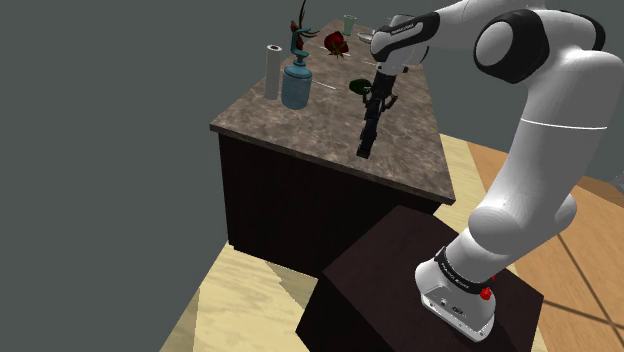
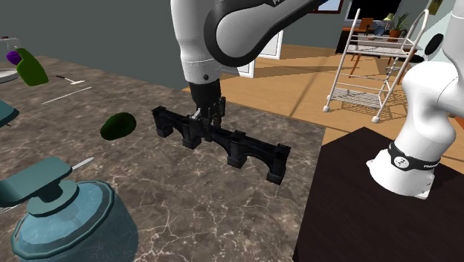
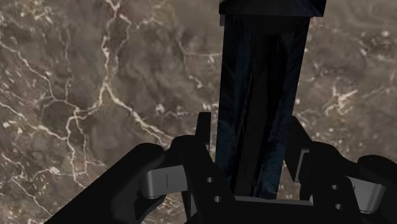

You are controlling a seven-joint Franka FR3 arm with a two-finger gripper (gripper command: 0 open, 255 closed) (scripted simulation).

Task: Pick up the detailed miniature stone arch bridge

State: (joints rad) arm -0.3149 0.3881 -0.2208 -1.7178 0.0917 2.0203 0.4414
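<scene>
The dark arch bridge [image 2: 245, 149] was seen stretched along the marbled countertop [image 2: 223, 216], one end near the edge by the stand [image 2: 357, 201] and a green object [image 2: 117, 125] near the other. It was straddled toward that farther end by the open gripper [image 2: 205, 117], whose fingers stood clear of its sides in the wrist view. Whether its feet were clear of the surface could not be told for certain; it seemed to be standing on it. The grasp was judged not yet made. Closing the fingers on it was called for next, before a slow, straight lift, since the off-centre hold might let the long end sag.
</scene>
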